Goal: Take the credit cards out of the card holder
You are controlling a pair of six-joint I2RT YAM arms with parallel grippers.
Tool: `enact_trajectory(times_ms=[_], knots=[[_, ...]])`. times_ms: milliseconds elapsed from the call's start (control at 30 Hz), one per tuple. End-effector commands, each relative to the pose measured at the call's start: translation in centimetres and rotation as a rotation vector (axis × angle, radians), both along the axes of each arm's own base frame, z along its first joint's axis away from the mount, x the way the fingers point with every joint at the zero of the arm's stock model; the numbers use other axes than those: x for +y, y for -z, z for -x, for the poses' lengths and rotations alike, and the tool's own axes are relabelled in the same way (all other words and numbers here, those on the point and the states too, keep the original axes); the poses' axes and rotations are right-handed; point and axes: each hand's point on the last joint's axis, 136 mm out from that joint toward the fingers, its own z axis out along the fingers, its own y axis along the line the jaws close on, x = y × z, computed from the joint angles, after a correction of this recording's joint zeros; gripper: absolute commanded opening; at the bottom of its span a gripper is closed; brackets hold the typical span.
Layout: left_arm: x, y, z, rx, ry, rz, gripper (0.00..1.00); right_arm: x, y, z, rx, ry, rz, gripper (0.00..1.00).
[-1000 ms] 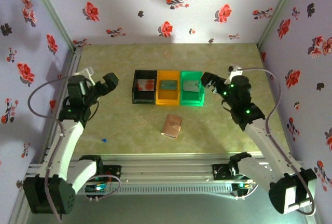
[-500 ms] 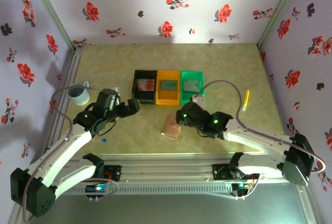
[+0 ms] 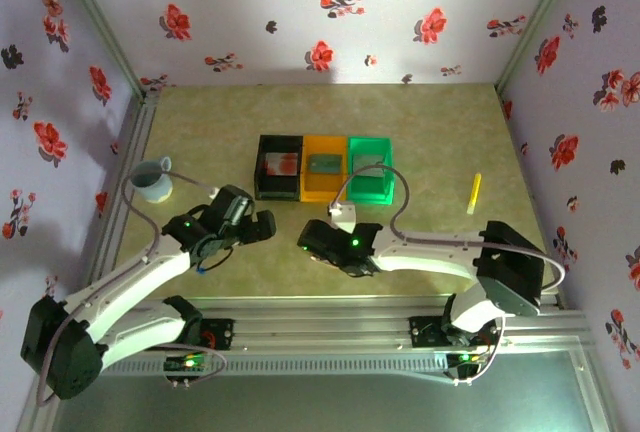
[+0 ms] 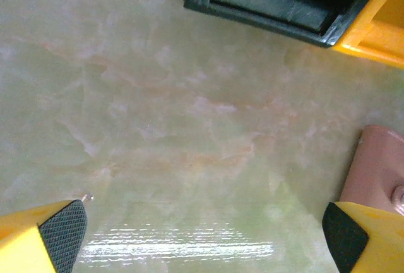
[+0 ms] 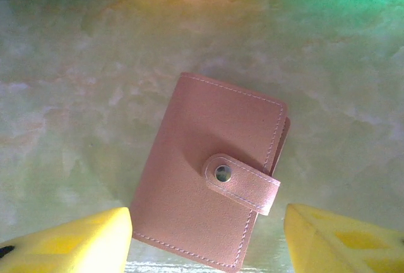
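The card holder (image 5: 208, 172) lies flat on the table. It is a pinkish-tan folding wallet, closed by a strap with a metal snap. The credit cards inside it are hidden. My right gripper (image 5: 205, 244) hangs just above it, open, with one yellow finger (image 5: 69, 244) on each side and no contact that I can see. In the top view the right gripper (image 3: 310, 241) covers the holder. My left gripper (image 4: 205, 241) is open over bare table, and the holder's edge (image 4: 379, 169) shows beside its right finger. In the top view the left gripper (image 3: 262, 227) sits left of the right one.
A black bin (image 3: 278, 166), an orange bin (image 3: 324, 168) and a green bin (image 3: 371, 169) stand in a row behind the grippers, each with a flat card-like item inside. A pale cup (image 3: 152, 182) stands at the left. A yellow stick (image 3: 474, 192) lies at the right.
Both arms swung in from the sides towards the table's middle. The right gripper came down over the card holder and its jaws narrowed. The left gripper moved right, staying wide open.
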Motion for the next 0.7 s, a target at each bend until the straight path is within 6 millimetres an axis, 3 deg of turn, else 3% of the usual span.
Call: enact_trajectory(times_ms=[0,667], knots=[[0.2,0.6,0.1,0.006,-0.023,-0.018,1.00,0.6,0.4,-0.4,-0.001,0.042,-0.004,0.62],[-0.9,0.9,0.3,0.019,0.008,-0.032,0.99,-0.7,2.3,-1.5,0.010,0.115,0.081,0.47]])
